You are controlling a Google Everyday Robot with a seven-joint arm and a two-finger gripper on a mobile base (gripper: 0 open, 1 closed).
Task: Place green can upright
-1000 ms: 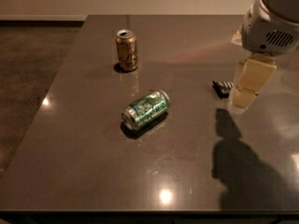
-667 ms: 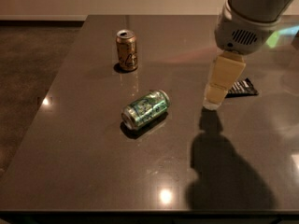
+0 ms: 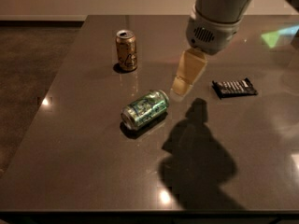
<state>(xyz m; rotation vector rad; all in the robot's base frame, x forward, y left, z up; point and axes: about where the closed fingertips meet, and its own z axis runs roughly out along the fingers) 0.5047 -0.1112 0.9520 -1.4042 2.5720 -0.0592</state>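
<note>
The green can lies on its side on the dark table, near the middle, with one silver end facing the front left. My gripper hangs from the arm at the upper right, tan fingers pointing down, just right of the can's far end and above the table. It holds nothing.
A gold-brown can stands upright at the back left of the green can. A black wrapped snack bar lies to the right of the gripper. The table's left edge drops to a dark floor.
The arm and gripper have moved left across the table, from beside the snack bar to close by the green can. The cans have not moved.
</note>
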